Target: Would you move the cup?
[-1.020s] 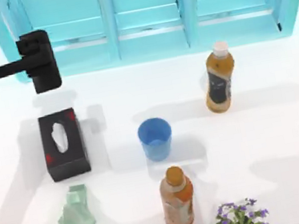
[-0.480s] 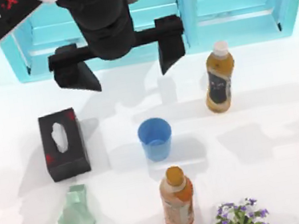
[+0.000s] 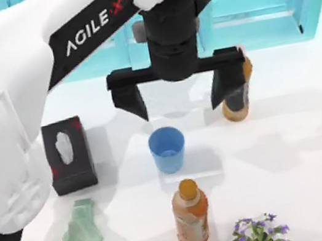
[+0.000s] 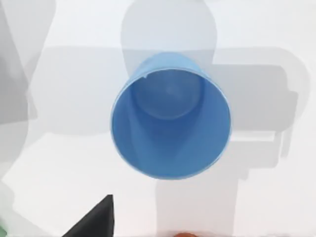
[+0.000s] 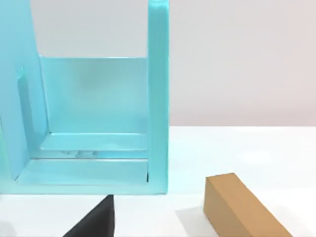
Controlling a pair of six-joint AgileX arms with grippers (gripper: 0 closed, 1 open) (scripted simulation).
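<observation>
cup point(image 3: 167, 149) upright, mouth up; left gripper point(image 3: 179, 97) spread wide above.

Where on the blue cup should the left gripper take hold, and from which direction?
Probably from above, fingers straddling the upper wall just below the rim. The cup stands upright, mouth open, without a handle, and tapers toward its base, so the wide top suits the grip. The left gripper hangs open above it.
</observation>
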